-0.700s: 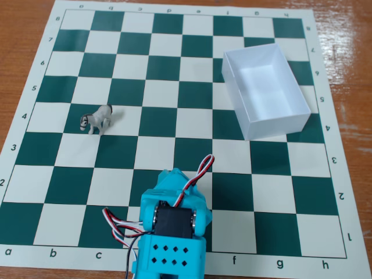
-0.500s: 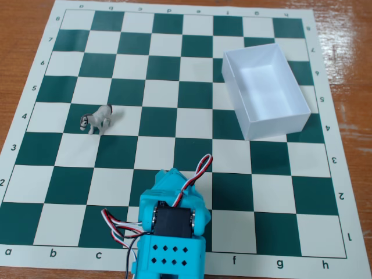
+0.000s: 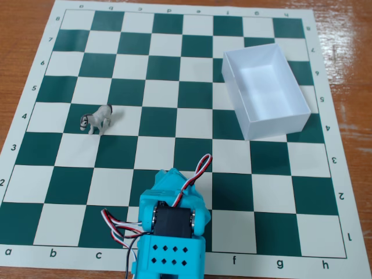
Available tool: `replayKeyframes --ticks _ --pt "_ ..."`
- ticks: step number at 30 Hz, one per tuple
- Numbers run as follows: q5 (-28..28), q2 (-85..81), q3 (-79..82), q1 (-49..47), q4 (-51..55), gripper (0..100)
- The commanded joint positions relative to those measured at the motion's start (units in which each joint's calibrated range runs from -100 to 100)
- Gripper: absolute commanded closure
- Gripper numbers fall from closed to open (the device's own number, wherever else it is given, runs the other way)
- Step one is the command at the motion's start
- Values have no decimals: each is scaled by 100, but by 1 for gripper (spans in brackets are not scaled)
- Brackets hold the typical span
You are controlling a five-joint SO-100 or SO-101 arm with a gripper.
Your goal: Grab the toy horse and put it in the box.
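Note:
The toy horse is a tiny grey-white figurine with a darker mane. It stands upright on the chessboard's left side, head to the left of the fixed view. The box is white, open-topped and empty, and it sits on the board's right side. My teal arm rises from the bottom centre, and its gripper points up the board. The gripper sits well below and to the right of the horse and touches nothing. Its jaws are hidden under the arm's body, so their state does not show.
A green-and-white chessboard mat covers a wooden table. Red, white and black cables loop over the arm. Nothing else stands on the board.

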Motion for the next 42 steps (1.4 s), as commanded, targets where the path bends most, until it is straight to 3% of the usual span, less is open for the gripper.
replayKeyframes --ticks 1,7,15,42 --pt "252 -41 36 69 -2 76" --pt "540 287 -355 -2 -35 75" --pt "427 1065 -1311 -181 -334 75" --pt "-1140 6738 -6564 -2088 -475 74"
